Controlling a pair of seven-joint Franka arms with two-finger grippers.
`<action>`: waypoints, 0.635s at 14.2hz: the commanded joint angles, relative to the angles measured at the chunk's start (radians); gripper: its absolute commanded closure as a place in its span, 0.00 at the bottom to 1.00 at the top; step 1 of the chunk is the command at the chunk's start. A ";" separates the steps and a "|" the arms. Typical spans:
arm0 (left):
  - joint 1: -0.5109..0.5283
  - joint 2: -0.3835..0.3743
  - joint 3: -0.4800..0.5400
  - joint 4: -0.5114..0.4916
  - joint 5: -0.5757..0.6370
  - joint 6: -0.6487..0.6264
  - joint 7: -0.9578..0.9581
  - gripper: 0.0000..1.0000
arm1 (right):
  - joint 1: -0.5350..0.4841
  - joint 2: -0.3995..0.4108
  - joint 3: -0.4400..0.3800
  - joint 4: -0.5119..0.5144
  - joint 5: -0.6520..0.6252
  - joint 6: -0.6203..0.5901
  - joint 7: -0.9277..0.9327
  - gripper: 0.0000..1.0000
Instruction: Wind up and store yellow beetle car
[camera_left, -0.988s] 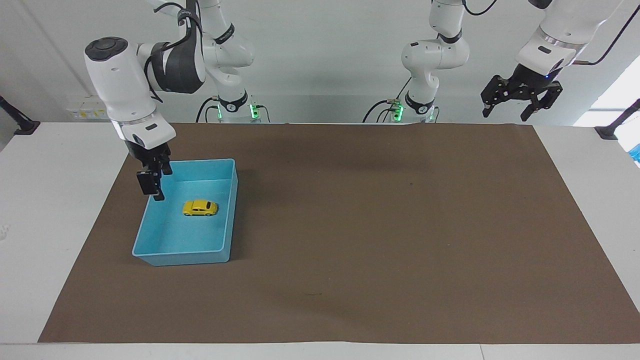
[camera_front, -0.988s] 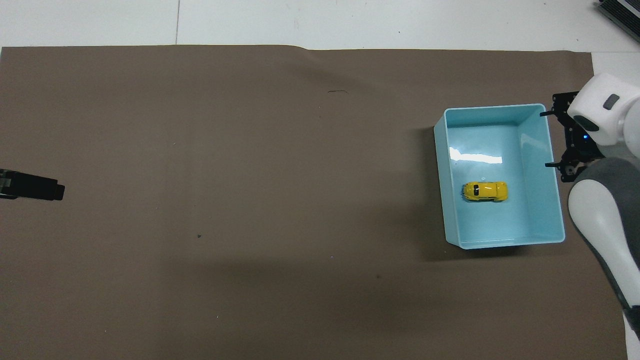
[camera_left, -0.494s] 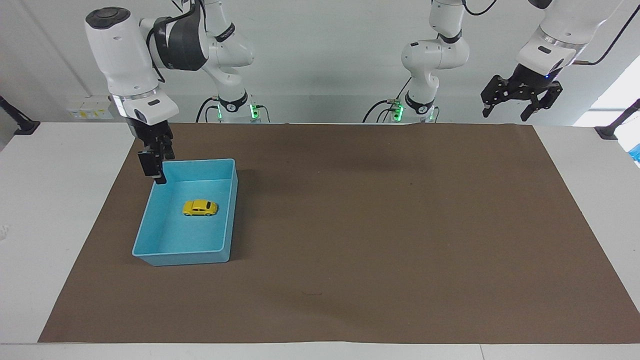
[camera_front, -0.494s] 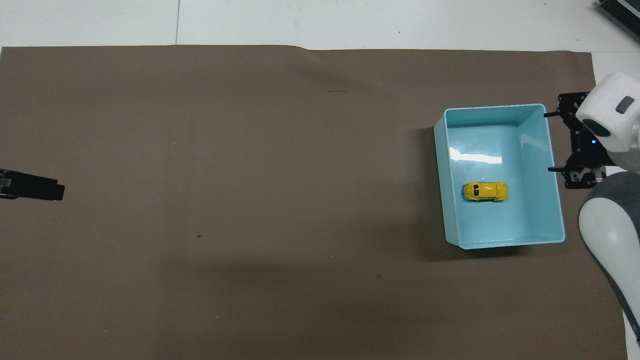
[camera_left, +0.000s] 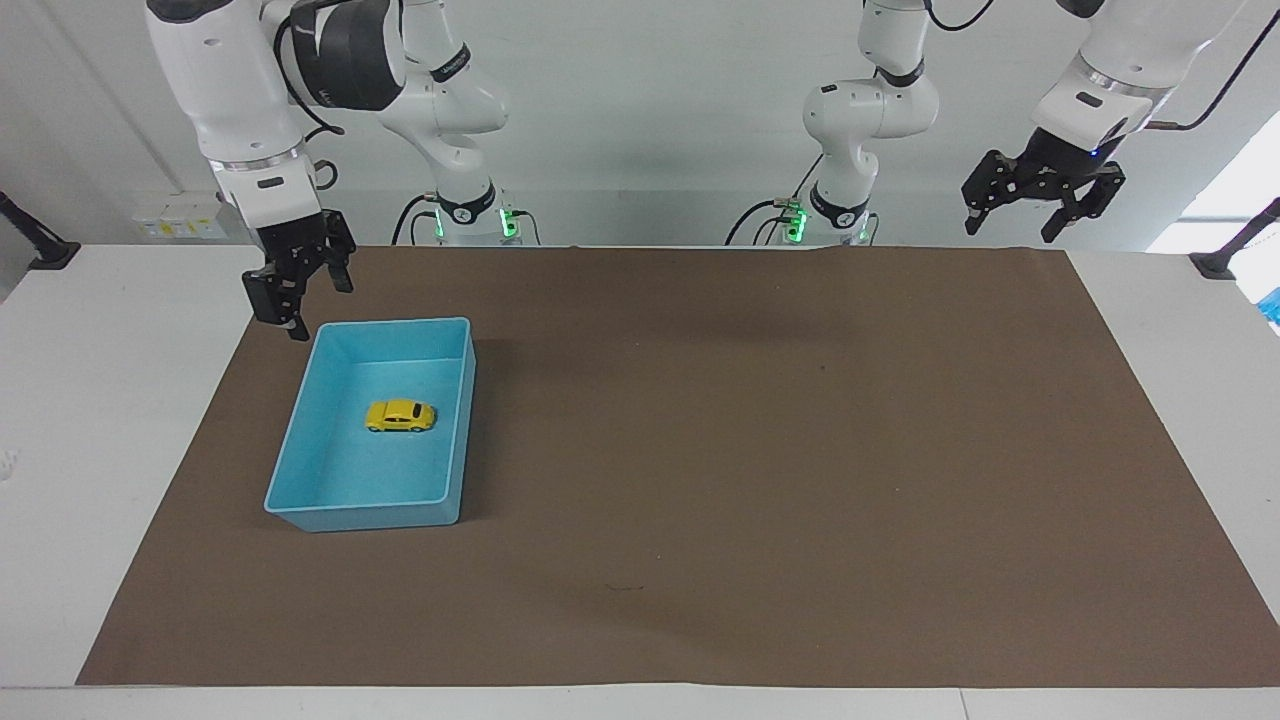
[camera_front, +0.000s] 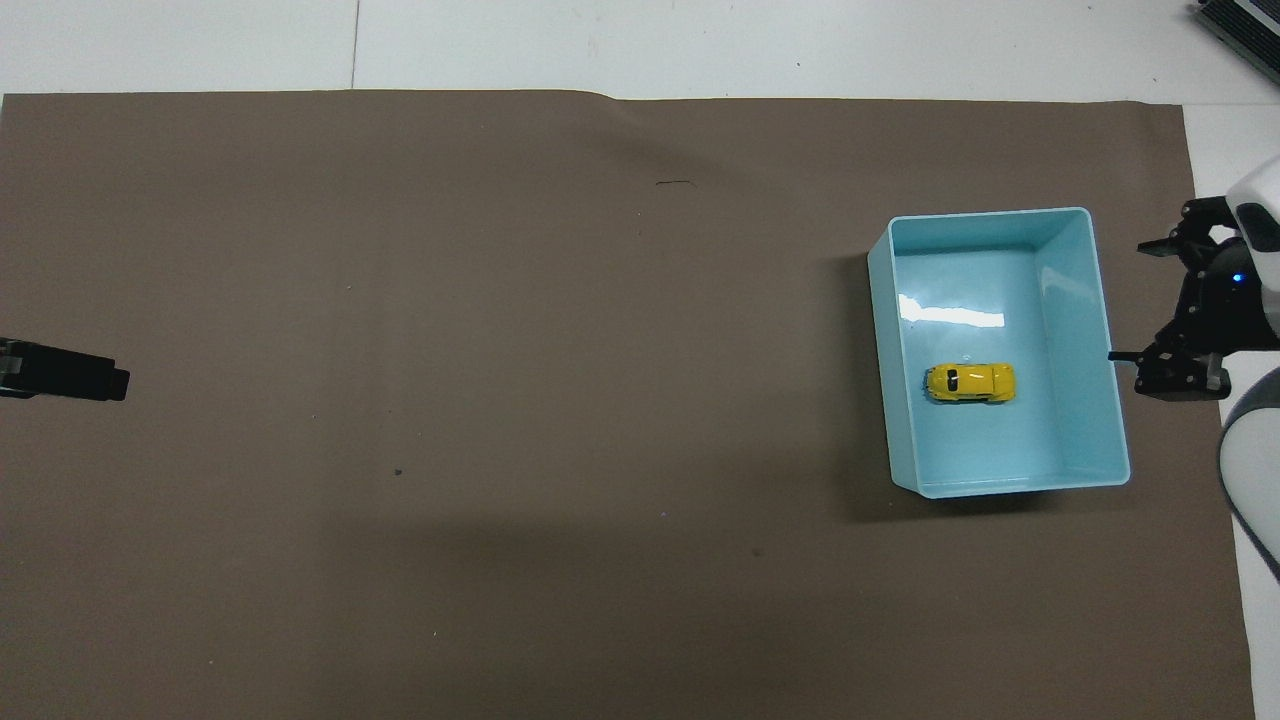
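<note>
The right gripper (camera_left: 318, 302) hangs in the air above the brown mat's (camera_left: 760, 450) edge at the right arm's end of the table, just outside the long wall of the light blue bin (camera_left: 300, 425); its fingers (camera_left: 296, 325) are spread apart and hold nothing. In the overhead view the same gripper (camera_front: 1132, 302) shows beside the bin's (camera_front: 1098, 340) long wall, over the strip of mat between the bin and the mat's edge. The left gripper (camera_left: 1008, 232) waits raised over the mat's edge at the left arm's end of the table, its fingers released and empty; in the overhead view only a dark tip shows at the frame's edge. The bin stands on the mat near the edge at the right arm's end, its long sides running away from the robots. The yellow beetle car (camera_left: 400, 415) sits upright on its wheels on the bin's floor, roughly midway along it, touching no wall, its length lying across the bin's width. Seen from overhead, the car (camera_front: 970, 383) lies slightly nearer the robots than a bright glare patch on the bin floor. The white table (camera_left: 100, 400) shows around the mat on every side but the robots'.
</note>
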 joint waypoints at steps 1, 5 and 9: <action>0.013 -0.014 -0.004 -0.014 -0.014 0.000 -0.002 0.00 | 0.007 -0.006 -0.008 0.024 0.069 -0.063 0.238 0.00; 0.013 -0.014 -0.004 -0.014 -0.014 0.000 -0.002 0.00 | 0.018 -0.012 -0.006 0.041 0.074 -0.103 0.484 0.00; 0.013 -0.014 -0.004 -0.014 -0.014 0.000 -0.002 0.00 | 0.018 -0.013 -0.001 0.073 0.072 -0.169 0.728 0.00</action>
